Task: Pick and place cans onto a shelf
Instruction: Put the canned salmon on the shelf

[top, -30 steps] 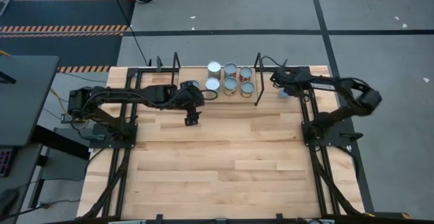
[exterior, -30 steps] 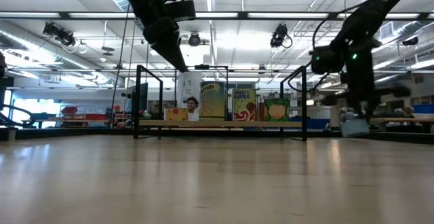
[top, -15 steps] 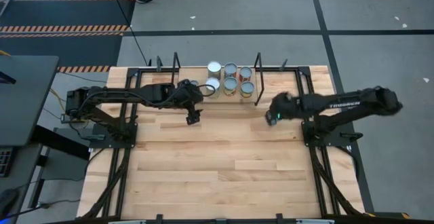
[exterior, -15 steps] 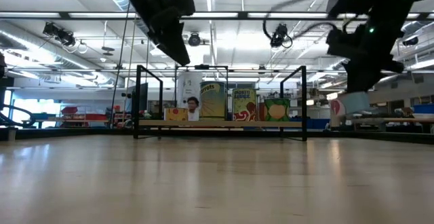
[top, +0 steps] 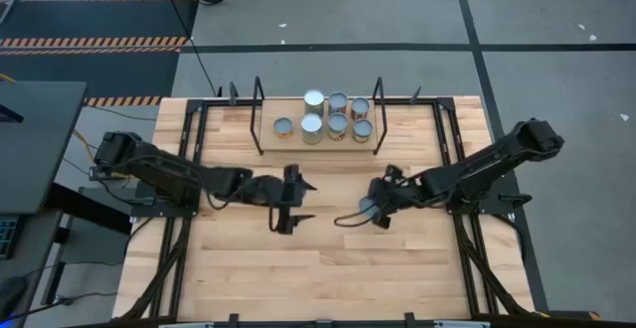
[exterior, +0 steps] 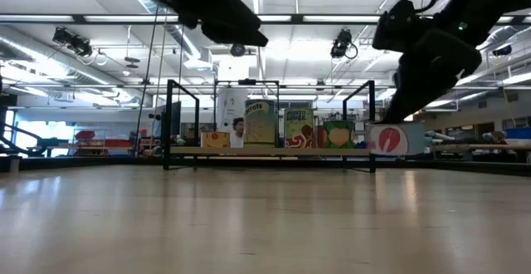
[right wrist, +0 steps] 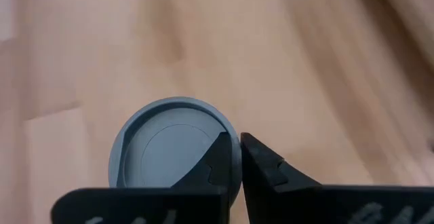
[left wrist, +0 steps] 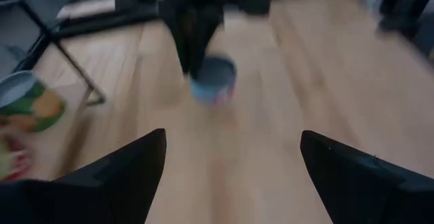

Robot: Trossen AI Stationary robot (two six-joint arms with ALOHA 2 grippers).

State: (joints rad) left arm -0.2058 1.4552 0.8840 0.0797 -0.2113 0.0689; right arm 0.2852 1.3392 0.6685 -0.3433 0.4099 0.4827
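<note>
The right gripper (top: 375, 212) pinches a can (right wrist: 169, 153) by its thin rim, fingers pressed almost together, carrying it above mid-table. Round grey lid, smooth metal. Facing it, the left gripper (top: 291, 200) hangs spread wide, likely ready to receive. Seven cans (top: 337, 120) sit on the wooden shelf (top: 266, 139).

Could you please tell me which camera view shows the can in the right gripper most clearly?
The right wrist view: the held can fills it, round top up, pinched at its rim by the right gripper. The high view shows it small, the low view only its side label, the left wrist view a blur.
</note>
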